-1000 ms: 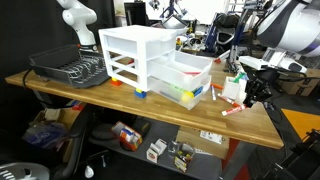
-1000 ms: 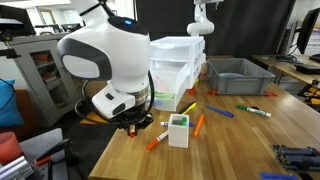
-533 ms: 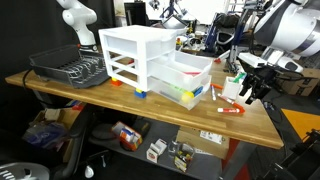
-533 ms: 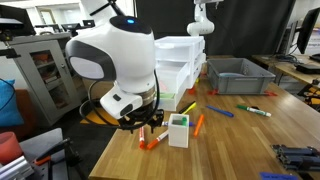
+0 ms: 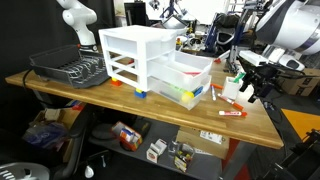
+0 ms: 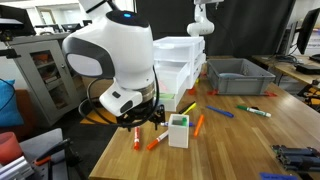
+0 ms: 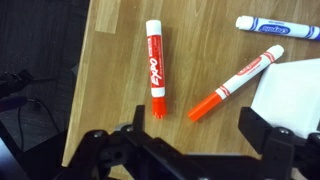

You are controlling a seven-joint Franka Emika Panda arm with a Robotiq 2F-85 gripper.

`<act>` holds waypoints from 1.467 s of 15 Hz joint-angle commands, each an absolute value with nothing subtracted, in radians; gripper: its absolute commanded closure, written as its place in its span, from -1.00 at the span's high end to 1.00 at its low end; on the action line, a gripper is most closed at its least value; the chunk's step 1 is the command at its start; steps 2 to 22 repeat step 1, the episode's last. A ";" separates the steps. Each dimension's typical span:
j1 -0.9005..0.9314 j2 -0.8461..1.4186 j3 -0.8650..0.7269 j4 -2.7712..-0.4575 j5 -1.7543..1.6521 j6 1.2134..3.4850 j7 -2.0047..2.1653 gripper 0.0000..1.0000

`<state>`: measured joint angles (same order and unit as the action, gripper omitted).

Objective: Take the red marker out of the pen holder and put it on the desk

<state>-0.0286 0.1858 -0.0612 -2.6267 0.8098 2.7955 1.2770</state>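
Observation:
The red marker (image 7: 155,62) lies flat on the desk (image 7: 200,45), free of the fingers; it also shows in both exterior views (image 5: 232,111) (image 6: 136,138). My gripper (image 7: 196,140) hangs open just above the desk, with nothing between its jaws. Its dark fingers (image 7: 262,135) stand wide apart, straddling the marker's tip end. The whitish pen holder (image 6: 179,130) stands just beside the gripper (image 6: 141,119), and in the wrist view the holder (image 7: 296,95) is at the right edge. The holder (image 5: 232,87) sits near the desk's end, with the gripper (image 5: 251,92) next to it.
An orange marker (image 7: 236,82) lies between the red marker and the holder, and a blue marker (image 7: 278,29) lies farther off. A white drawer unit (image 5: 150,60), a black dish rack (image 5: 68,68) and a grey bin (image 6: 240,77) stand on the desk. The desk edge (image 7: 78,90) is close.
The jaws have gone from shut on the red marker to open. The marker now lies on the desk, and the gripper has risen slightly.

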 commanded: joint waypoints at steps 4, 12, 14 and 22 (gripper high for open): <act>-0.027 0.185 -0.063 -2.627 0.805 2.794 1.281 0.90; -0.027 0.185 -0.063 -2.627 0.805 2.794 1.281 0.90; -0.027 0.185 -0.063 -2.627 0.805 2.794 1.281 0.90; -0.027 0.185 -0.063 -2.627 0.805 2.794 1.281 0.90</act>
